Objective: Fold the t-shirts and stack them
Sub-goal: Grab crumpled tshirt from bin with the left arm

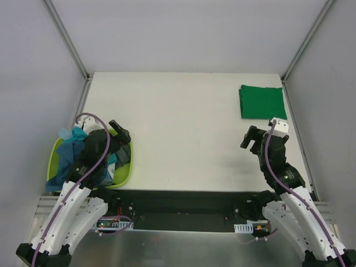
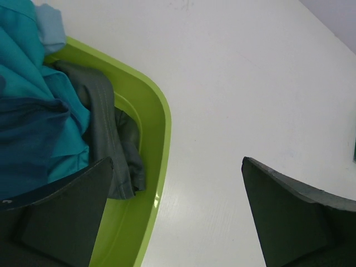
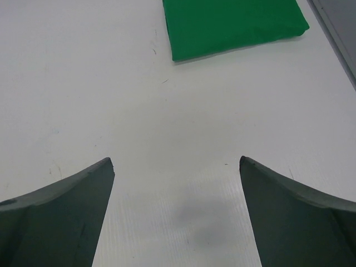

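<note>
A bright green t-shirt [image 1: 262, 102] lies folded flat at the table's far right; it also shows in the right wrist view [image 3: 231, 25]. Several crumpled t-shirts, teal-blue [image 2: 39, 111], dark grey [image 2: 108, 130] and light turquoise [image 1: 69, 134], fill the lime-green basket [image 1: 123, 173] at the near left. My left gripper [image 1: 121, 137] is open and empty, over the basket's right rim [image 2: 158, 161]. My right gripper [image 1: 251, 139] is open and empty above bare table, on the near side of the folded green shirt.
Grey walls and metal frame rails [image 1: 83, 72] bound the white table [image 1: 183, 128] on left, back and right. A dark strip holds the arm bases [image 1: 183, 208] along the near edge.
</note>
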{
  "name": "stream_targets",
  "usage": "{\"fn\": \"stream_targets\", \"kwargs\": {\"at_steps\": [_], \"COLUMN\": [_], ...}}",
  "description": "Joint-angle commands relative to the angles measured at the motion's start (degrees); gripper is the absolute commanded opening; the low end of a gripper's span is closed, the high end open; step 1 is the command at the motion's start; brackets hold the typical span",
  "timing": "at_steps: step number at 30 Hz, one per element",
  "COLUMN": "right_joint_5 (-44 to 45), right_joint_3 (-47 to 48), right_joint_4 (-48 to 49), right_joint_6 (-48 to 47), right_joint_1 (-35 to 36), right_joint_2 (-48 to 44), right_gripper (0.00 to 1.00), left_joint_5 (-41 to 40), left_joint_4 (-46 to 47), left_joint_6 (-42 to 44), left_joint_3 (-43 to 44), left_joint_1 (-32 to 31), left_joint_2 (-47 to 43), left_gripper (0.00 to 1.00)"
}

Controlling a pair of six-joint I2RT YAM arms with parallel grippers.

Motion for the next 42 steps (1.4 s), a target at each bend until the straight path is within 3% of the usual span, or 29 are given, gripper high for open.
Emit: {"fn": "stream_targets", "kwargs": {"at_steps": [1,6,10,14,17,20,32,38,42], "right_joint_5": [-1.0,-1.9,-3.1,-3.3,-4.1,-4.5,-8.2,-8.8,-9.3], "right_joint_3": [1.0,1.5,2.3,2.6,2.8,3.1,3.7,4.1,4.7], "right_joint_4": [-0.3,-0.7,-1.0,-1.4,-1.3,-1.3,-0.2,-0.1,0.0], "right_joint_6": [-1.6,-2.0,-2.1,-2.1,-2.6,-2.9,-2.7,-2.8,-2.8], "right_joint_1": [0.0,0.0,0.0,-0.1,0.0,-0.1,0.0,-0.1,-0.1], "right_joint_2": [2.2,4.8,7.6,9.5,10.9,11.9,16.4,18.9,21.0], "right_gripper": [0.96,0.96,0.96,0.96,0.96,0.96,0.96,0.96,0.96], "left_joint_5": [-9.8,-23.2,-28.6,-22.0,-9.6,-10.0,-23.9,-26.4,-26.6], "left_joint_4": [-7.6,-20.1,-21.2,-17.8,-14.4,-16.0,-20.3,-21.1,-20.2], "left_joint_6": [-2.8,-8.5,-11.5,-11.0,-7.2,-11.2,-22.8,-26.5,-26.8], "left_joint_3": [5.5,12.6,12.7,11.6,12.6,12.9,4.5,2.2,1.6], "left_joint_1": [0.4,0.8,4.5,14.6,25.3,30.6,32.9,33.0,33.0], "left_joint_2": [1.2,6.7,7.1,9.8,14.9,17.9,11.4,13.6,17.6], "left_gripper": [0.99,0.99,0.99,0.99,0.99,0.99,0.9,0.86,0.75]}}
